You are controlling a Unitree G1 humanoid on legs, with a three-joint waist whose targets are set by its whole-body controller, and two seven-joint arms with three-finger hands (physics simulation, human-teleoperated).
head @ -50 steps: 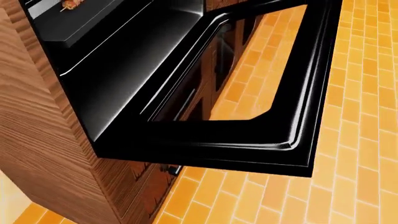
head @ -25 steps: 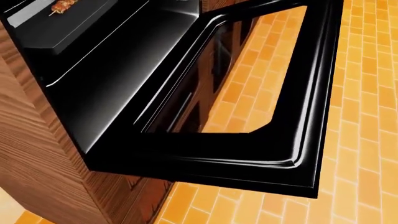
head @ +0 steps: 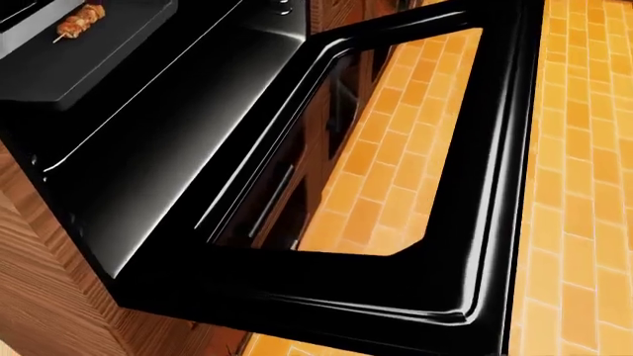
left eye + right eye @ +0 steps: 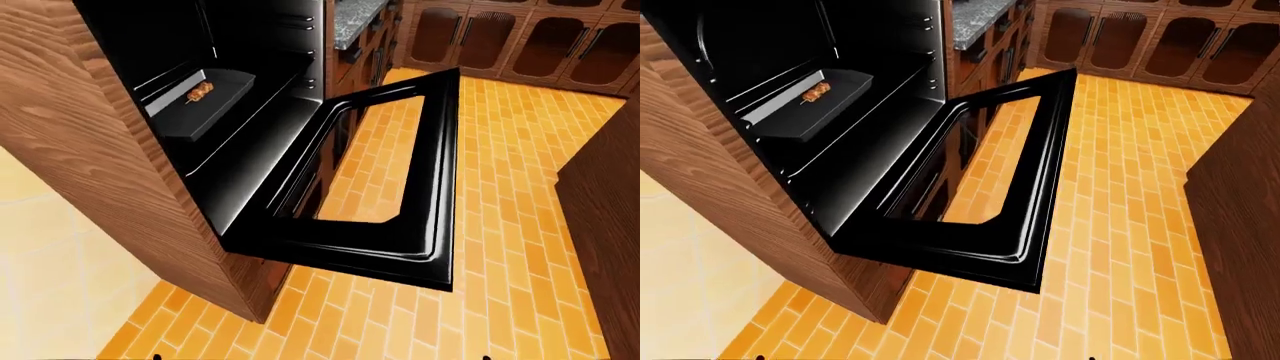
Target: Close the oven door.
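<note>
Brick floor (image 4: 500, 225) lies nearest below me; above it the oven door (image 4: 440, 187) hangs partly open, its outer edge tilted up. Beyond sits a tray (image 4: 815, 105) holding a skewer (image 4: 816, 92). My fingers are out of sight.

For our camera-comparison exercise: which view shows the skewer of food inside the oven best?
The right-eye view: the skewer lies unobstructed on its black tray, with the oven cavity around it. The left-eye view shows the same at a steeper angle. The head view catches it only at the top-left corner, beside the open door.
</note>
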